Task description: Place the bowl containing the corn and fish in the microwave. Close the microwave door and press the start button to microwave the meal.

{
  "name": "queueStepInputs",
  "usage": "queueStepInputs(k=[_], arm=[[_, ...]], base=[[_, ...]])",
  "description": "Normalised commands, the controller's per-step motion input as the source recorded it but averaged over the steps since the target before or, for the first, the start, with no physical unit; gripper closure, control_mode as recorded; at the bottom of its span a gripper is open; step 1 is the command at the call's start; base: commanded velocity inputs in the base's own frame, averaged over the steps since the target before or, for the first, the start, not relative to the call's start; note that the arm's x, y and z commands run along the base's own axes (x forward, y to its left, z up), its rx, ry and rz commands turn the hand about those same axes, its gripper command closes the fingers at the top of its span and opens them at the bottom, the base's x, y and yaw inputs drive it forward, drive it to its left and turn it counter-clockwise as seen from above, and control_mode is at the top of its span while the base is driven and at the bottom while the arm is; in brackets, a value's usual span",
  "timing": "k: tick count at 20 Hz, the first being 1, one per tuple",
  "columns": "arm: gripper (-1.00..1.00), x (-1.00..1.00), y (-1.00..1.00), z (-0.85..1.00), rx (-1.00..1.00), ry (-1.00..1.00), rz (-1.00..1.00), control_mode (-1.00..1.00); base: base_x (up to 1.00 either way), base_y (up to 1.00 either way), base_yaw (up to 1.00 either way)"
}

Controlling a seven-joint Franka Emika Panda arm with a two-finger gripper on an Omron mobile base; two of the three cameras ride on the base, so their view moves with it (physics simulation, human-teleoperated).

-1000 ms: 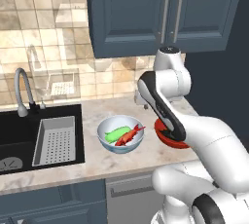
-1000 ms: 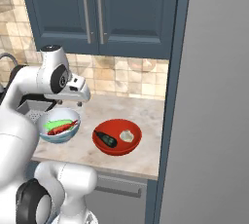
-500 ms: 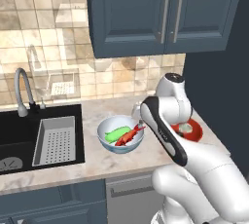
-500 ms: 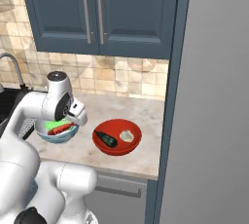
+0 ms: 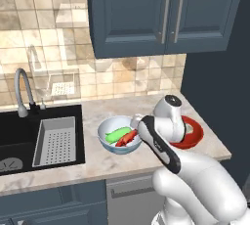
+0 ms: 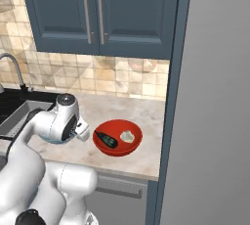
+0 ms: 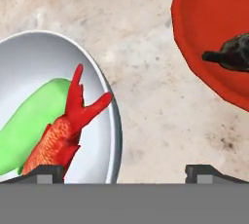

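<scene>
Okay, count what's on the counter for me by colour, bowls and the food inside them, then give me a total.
White: 2, the bowl and a pale lump
Red: 2, the red bowl and the fish
Green: 1, the corn
Dark: 1, a blackish piece
Total: 6

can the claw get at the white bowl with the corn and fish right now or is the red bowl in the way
Probably yes. The open claw hangs just over the near rim of the glossy white bowl, one fingertip above the red-orange fish. The red bowl sits apart to the side, with bare counter between them.
</scene>
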Motion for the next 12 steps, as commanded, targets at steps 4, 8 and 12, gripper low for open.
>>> queueStepInputs(k=[4,8,12], arm=[[-1.0,0.45,0.25,-0.42,0.01,0.04,-0.09,-1.0],[-1.0,0.36,0.14,-0.34,0.0,0.03,-0.06,-1.0],[-1.0,0.22,0.08,-0.36,0.0,0.03,-0.03,-1.0]], base=[[0.0,0.0,0.0],[0.0,0.0,0.0],[0.0,0.0,0.0]])
